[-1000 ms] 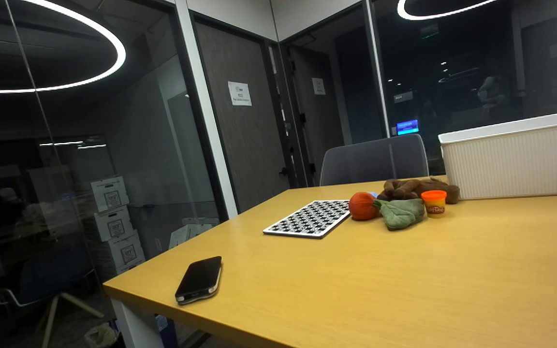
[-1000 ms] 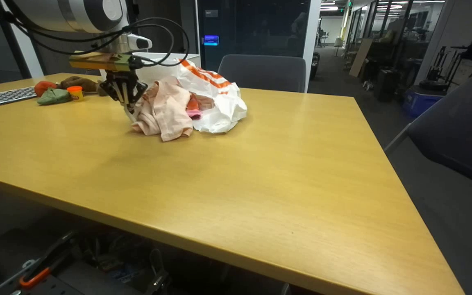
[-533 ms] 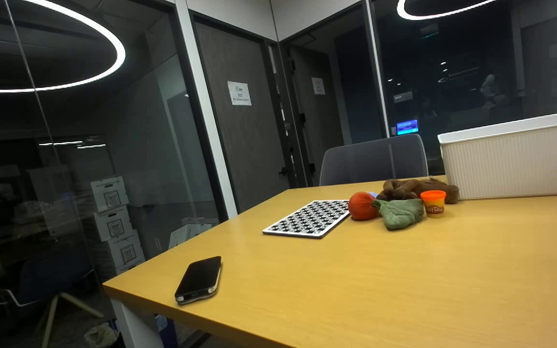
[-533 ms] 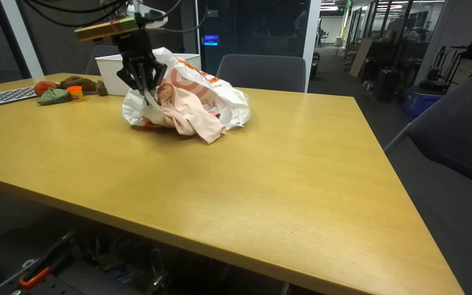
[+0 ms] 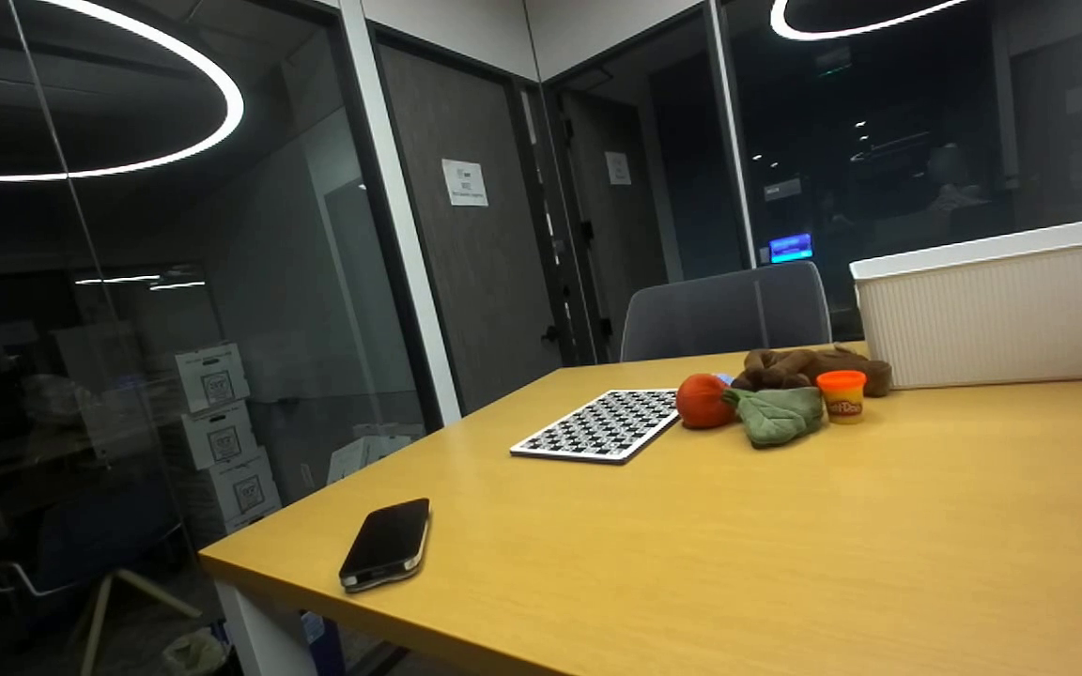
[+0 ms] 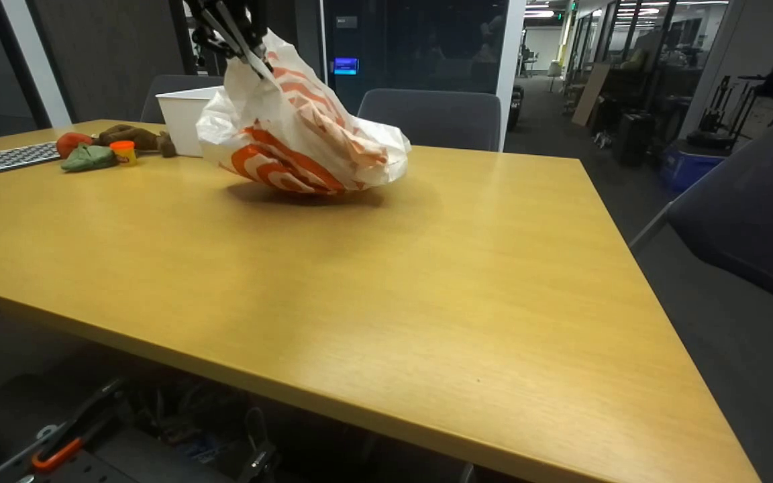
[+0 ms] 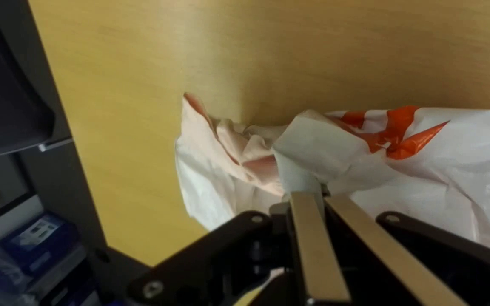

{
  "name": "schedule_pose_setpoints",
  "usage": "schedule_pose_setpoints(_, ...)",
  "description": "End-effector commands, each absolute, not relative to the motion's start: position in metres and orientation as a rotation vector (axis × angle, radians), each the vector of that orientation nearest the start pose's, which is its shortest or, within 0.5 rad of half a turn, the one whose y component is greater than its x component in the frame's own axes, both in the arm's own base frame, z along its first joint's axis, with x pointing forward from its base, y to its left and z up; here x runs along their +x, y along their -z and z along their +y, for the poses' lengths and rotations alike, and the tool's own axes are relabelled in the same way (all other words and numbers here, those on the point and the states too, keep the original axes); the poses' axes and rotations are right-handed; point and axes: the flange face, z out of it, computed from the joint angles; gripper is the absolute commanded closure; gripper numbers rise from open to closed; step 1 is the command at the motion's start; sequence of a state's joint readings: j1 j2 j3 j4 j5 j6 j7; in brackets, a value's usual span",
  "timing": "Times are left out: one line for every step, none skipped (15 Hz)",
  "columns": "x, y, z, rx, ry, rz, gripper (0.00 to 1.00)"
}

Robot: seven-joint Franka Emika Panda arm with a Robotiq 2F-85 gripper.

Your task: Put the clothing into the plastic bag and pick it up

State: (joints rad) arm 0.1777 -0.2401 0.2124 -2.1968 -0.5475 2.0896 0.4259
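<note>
- In an exterior view, your table (image 5: 691, 554) has a black phone (image 5: 386, 546) at 7 o'clock and a white bin (image 5: 1001, 310) at 3 o'clock.
- In an exterior view, your gripper (image 6: 261, 69) is up at 11 o'clock, pinching the plastic bag (image 6: 302, 134) near its top. The bag droops toward 5 o'clock from there.
- In the wrist view, you squeeze the bag tight; the pink clothing (image 7: 245, 157) shows between its white folds, at 10 o'clock from your gripper.

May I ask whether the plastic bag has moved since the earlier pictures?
Yes, upward: in an exterior view, the plastic bag, pinched in the hand, has risen, its top now showing well above the white bin.
</note>
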Motion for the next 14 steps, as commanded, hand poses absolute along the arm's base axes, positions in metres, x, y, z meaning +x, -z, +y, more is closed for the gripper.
schedule_pose_setpoints(0.44, -0.569, 0.179, -3.535, 0.906, -0.216, 1.0)
schedule_pose_setpoints(0.433, -0.585, 0.181, -3.519, 0.978, -0.157, 1.0)
schedule_pose_setpoints(0.428, -0.599, 0.184, -3.499, 1.042, -0.09, 1.0)
schedule_pose_setpoints(0.423, -0.609, 0.186, -3.48, 1.119, -0.043, 1.0)
schedule_pose_setpoints(0.423, -0.612, 0.19, -3.466, 1.211, -0.033, 1.0)
schedule_pose_setpoints(0.425, -0.61, 0.195, -3.461, 1.297, -0.036, 1.0)
schedule_pose_setpoints(0.427, -0.598, 0.201, -3.475, 1.349, -0.077, 1.0)
schedule_pose_setpoints(0.429, -0.586, 0.207, -3.497, 1.318, -0.125, 1.0)
schedule_pose_setpoints(0.431, -0.566, 0.215, -3.505, 1.237, -0.202, 1.0)
schedule_pose_setpoints(0.428, -0.549, 0.227, -3.499, 1.143, -0.275, 1.0)
schedule_pose_setpoints(0.428, -0.53, 0.237, -3.485, 1.043, -0.346, 1.0)
schedule_pose_setpoints(0.425, -0.517, 0.243, -3.453, 0.963, -0.393, 1.0)
schedule_pose_setpoints(0.422, -0.504, 0.249, -3.418, 0.901, -0.422, 1.0)
schedule_pose_setpoints(0.418, -0.497, 0.256, -3.383, 0.84, -0.462, 1.0)
